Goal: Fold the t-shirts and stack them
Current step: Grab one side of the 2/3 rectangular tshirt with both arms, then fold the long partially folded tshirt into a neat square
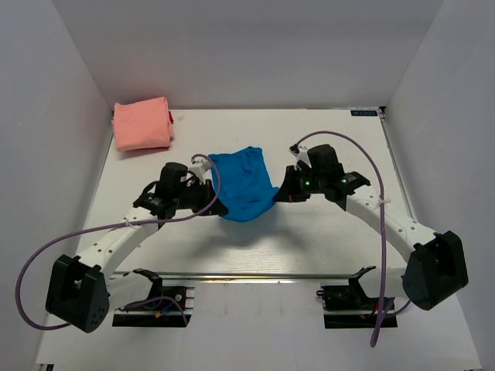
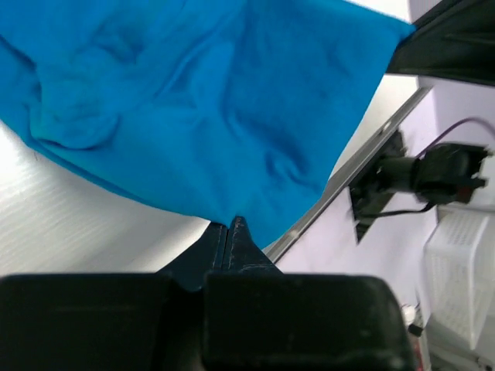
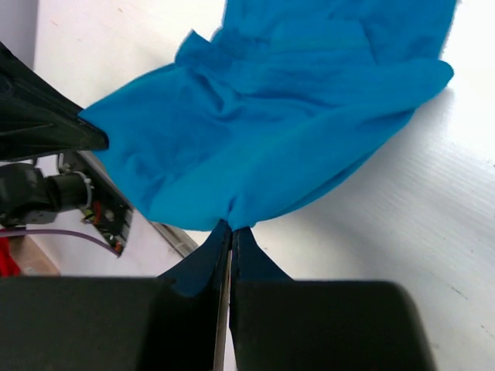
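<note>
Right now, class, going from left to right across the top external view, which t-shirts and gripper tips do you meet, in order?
Folded salmon-pink cloth t-shirt → black left gripper → bright blue cloth t-shirt, held up between both grippers → black right gripper.

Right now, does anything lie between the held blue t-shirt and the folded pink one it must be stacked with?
Nothing visible. Bare table separates the blue t-shirt, pinched by the left gripper and right gripper, from the pink t-shirt at the far left.

blue t-shirt (image 1: 244, 184) sagging, pink t-shirt (image 1: 142, 124) folded
</note>
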Action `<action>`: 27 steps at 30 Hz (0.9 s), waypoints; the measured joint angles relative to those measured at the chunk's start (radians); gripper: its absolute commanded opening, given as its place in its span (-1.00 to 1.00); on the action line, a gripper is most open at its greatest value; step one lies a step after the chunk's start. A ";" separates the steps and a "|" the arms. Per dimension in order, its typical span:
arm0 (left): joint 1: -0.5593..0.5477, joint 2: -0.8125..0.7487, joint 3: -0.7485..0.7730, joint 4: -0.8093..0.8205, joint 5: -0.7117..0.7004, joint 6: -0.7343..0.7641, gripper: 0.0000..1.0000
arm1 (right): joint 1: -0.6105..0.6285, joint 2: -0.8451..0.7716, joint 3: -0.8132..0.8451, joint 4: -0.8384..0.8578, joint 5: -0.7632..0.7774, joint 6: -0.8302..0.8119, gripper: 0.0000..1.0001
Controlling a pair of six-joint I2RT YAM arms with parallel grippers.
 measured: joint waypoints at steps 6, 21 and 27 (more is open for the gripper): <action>0.010 0.007 0.109 -0.047 -0.069 -0.063 -1.00 | -0.002 0.076 0.170 -0.036 -0.018 0.011 -1.00; 0.086 0.256 0.376 -0.126 -0.417 -0.200 -1.00 | -0.080 0.381 0.434 -0.048 -0.122 0.079 -1.00; 0.126 0.367 0.456 -0.120 -0.433 -0.193 -1.00 | -0.124 0.491 0.521 -0.040 -0.166 0.092 -1.00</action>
